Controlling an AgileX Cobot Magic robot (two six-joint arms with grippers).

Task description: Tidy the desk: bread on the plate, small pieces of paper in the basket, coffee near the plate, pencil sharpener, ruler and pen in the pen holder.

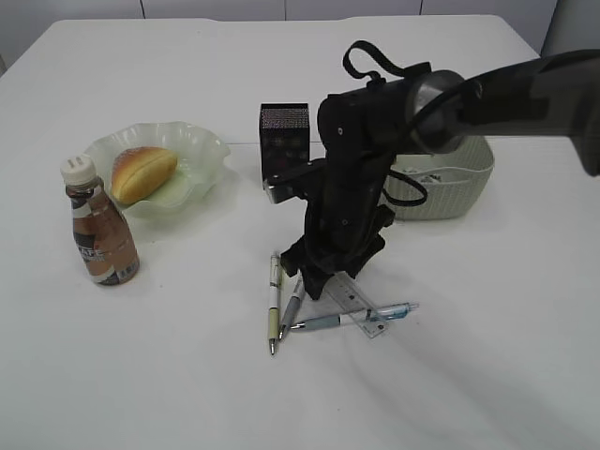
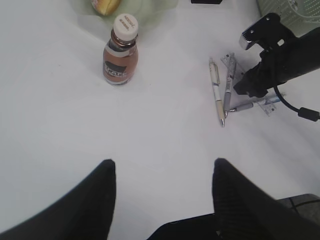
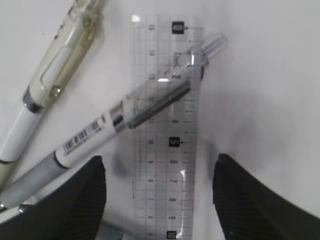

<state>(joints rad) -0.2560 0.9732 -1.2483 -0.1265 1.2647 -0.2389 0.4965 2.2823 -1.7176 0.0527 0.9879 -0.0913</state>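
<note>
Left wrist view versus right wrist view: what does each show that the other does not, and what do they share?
Only the left wrist view shows the coffee bottle, the edge of the plate with the bread, the right arm's tool from outside, and the open left tool over bare table.

Only the right wrist view shows the ruler's printed numbers, the barcode on the clear pen lying across it, and the open right tool straddling the ruler.

Both show the ruler, the pens including the cream pen, and the white table.

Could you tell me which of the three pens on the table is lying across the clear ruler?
The grey-bodied pen with the barcode label: it crosses the transparent plastic ruler diagonally, between the open right gripper fingers.
</note>
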